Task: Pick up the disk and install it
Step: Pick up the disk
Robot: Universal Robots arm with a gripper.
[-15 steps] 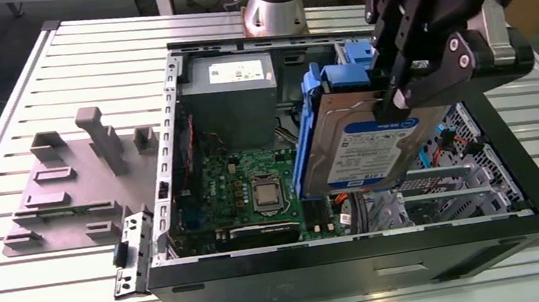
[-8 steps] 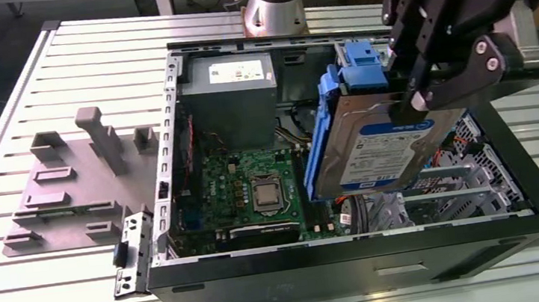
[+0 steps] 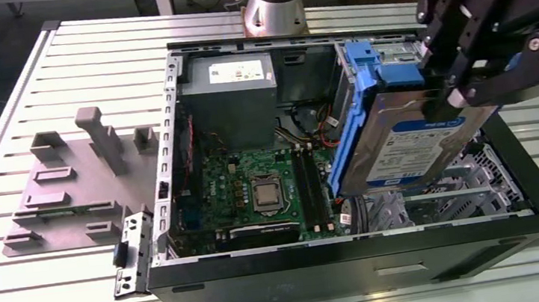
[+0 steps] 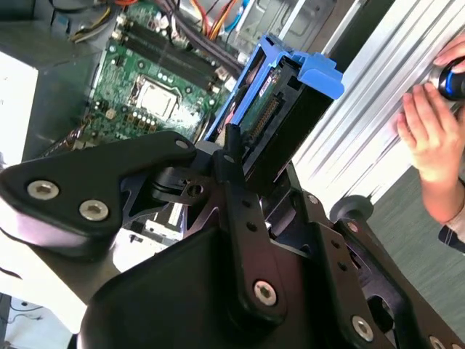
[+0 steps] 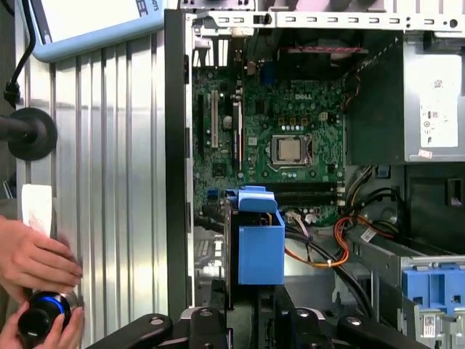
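My gripper is shut on the disk, a silver-grey drive with a blue-and-white label. The disk hangs on edge, tilted, over the open computer case at the exterior view's right. Its blue carrier frame runs down the side facing the motherboard. In the second wrist view the disk stands between the black fingers, blue end tab at its far end. In the first wrist view the blue carrier rises just beyond my gripper, above the case floor.
A grey power supply box sits at the back of the case, and a fixed blue bracket sits in the drive bay. Grey fixture blocks lie on the slatted table. A person's hand holds a black knob beside the case.
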